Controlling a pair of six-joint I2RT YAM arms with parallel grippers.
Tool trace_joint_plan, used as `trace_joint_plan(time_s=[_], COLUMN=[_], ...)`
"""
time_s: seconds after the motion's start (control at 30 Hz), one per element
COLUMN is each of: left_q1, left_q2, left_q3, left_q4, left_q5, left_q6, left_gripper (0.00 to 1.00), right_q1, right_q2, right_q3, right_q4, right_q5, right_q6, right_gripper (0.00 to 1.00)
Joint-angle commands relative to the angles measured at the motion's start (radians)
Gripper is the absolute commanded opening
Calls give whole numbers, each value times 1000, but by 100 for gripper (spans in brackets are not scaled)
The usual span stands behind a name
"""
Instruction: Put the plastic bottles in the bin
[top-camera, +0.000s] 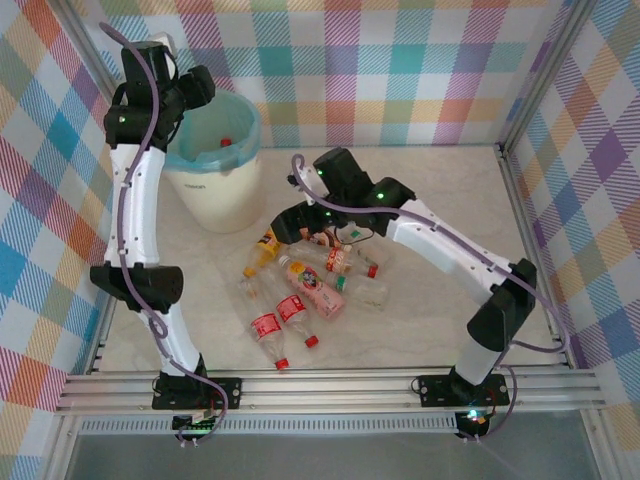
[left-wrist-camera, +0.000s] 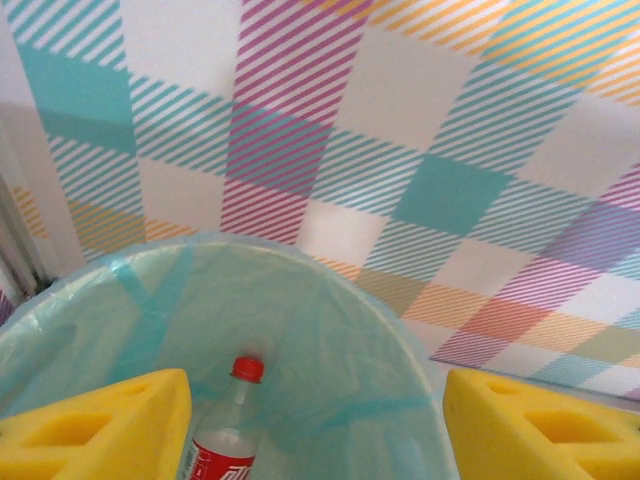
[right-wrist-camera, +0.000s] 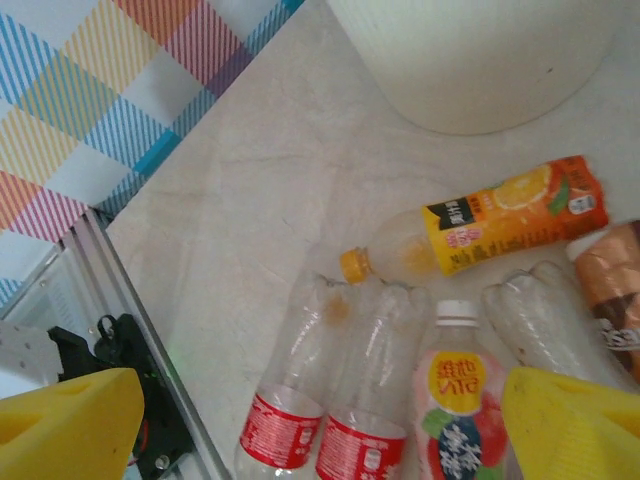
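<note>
The bin (top-camera: 212, 185) stands at the far left of the table, its blue-green liner (left-wrist-camera: 300, 320) folded over the rim. Inside lies one plastic bottle (left-wrist-camera: 225, 435) with a red cap and red label, also seen from above (top-camera: 225, 143). My left gripper (left-wrist-camera: 320, 430) hangs open over the bin mouth (top-camera: 203, 98), nothing between its yellow fingers (left-wrist-camera: 100, 425). Several plastic bottles (top-camera: 312, 287) lie in a heap mid-table. My right gripper (right-wrist-camera: 320, 430) hovers open above them (top-camera: 300, 228): two red-labelled ones (right-wrist-camera: 285, 415), a pink-labelled one (right-wrist-camera: 460, 400), and an orange-labelled one (right-wrist-camera: 490, 225).
Plaid walls close in the back and both sides. An aluminium rail (right-wrist-camera: 110, 290) runs along the table's left edge and another (top-camera: 330, 385) along the near edge. The bin's cream wall (right-wrist-camera: 470, 60) stands just beyond the heap. A brown-labelled bottle (right-wrist-camera: 615, 290) lies at the heap's back.
</note>
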Motion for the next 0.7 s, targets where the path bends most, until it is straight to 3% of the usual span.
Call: trace_joint_plan(time_s=[0.0,0.3,0.47,0.67], left_q1=[-64,-210,-276,-379], left_q2=[-91,-204,-251,-383], left_q3=[-59,-170,-235,-467], left_q4=[28,46,39,99], left_q5=[-8,-70,-53,-13], left_q6=[38,108,132,179], left_gripper=[68,68,68,68], right_q1=[-10,-99,-104,-100], right_q2=[-77,-178,-225,-227], right_q3=[-47,-195,-294,-404], right_q4=[-45,-111,-110,-83], right_q5=[79,143,107,21], right_q6=[-77,-152,-242,-194], right_gripper=[92,86,83,77])
